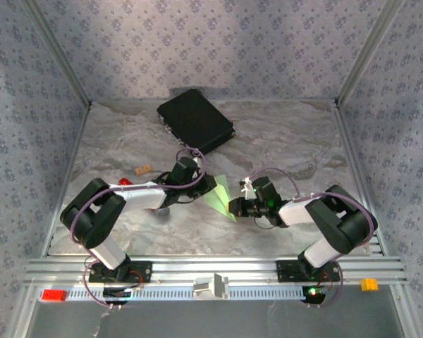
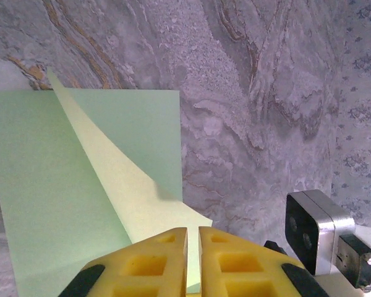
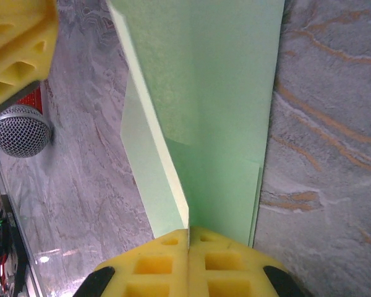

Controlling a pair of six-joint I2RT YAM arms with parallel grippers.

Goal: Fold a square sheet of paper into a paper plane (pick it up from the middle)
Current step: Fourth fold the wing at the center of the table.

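Paper sheet (image 1: 222, 195), light green and partly folded, is over the middle of the marbled table (image 1: 282, 141), directly between your two claws. Your left claw (image 2: 193, 240) is partly open at a paler folded flap at one end. Your right claw (image 3: 189, 240) is clamped tight on the opposite end, at the raised crease.

A black rectangular case (image 1: 195, 120) is lying askew near the far edge of the marbled tabletop (image 1: 289, 141), a little left of its middle. A small tan block (image 1: 143, 169) is sitting nearer the left edge, with a red piece (image 1: 125, 182) lying just beside it on the near side. A grey mesh head (image 3: 20, 130) is resting on the tabletop. Along the near rail (image 1: 268, 267), a red brick (image 1: 54, 295) is sitting at the left end, a white clip (image 1: 211, 286) at the middle and an orange block (image 1: 369, 284) toward the right.
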